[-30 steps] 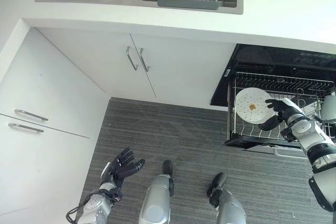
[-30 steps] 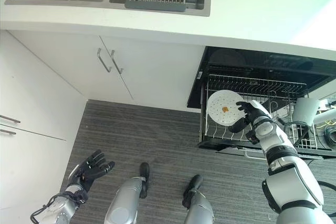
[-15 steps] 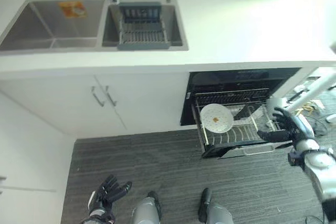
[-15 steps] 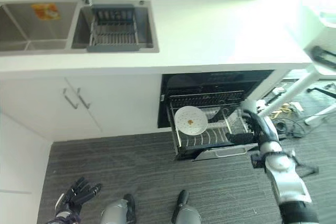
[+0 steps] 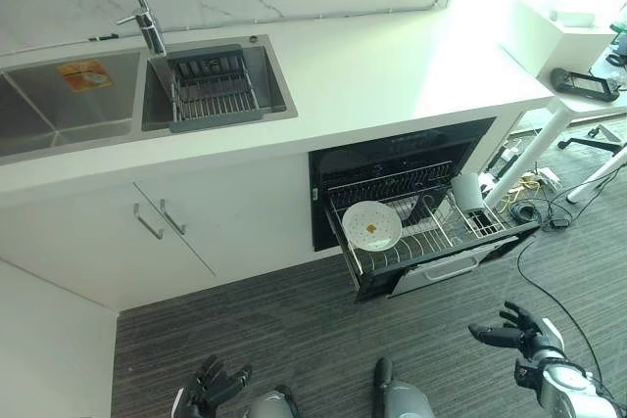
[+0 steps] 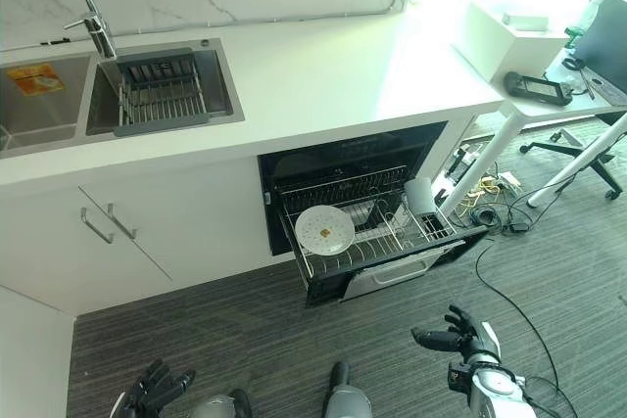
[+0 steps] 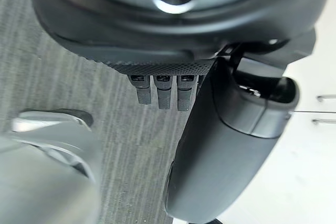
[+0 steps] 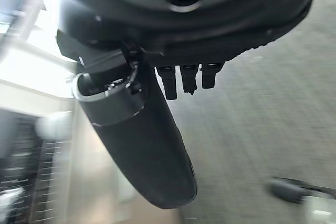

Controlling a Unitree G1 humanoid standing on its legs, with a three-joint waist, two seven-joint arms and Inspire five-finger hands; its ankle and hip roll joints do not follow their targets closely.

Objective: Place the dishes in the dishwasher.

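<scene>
A white plate [image 5: 371, 225] with a small orange spot stands tilted in the pulled-out wire rack [image 5: 436, 242] of the open dishwasher [image 5: 411, 178] under the counter. A white cup [image 5: 465, 191] stands in the rack's right part. My right hand [image 5: 514, 332] hangs open and empty over the floor, well in front of the rack. My left hand [image 5: 214, 385] is low over the floor at the lower left, fingers spread, holding nothing.
A white counter [image 5: 382, 70] carries a double sink [image 5: 69, 110] with a wire drainer [image 5: 211, 90] and a tap [image 5: 147, 22]. White cabinet doors [image 5: 186, 232] stand left of the dishwasher. A white desk [image 5: 578, 95] and cables [image 5: 534, 208] are at the right.
The camera has pulled back and up, so more of the counter and the right side shows. My right hand has left the rack and pulled back over the floor; the plate stays in the rack.
</scene>
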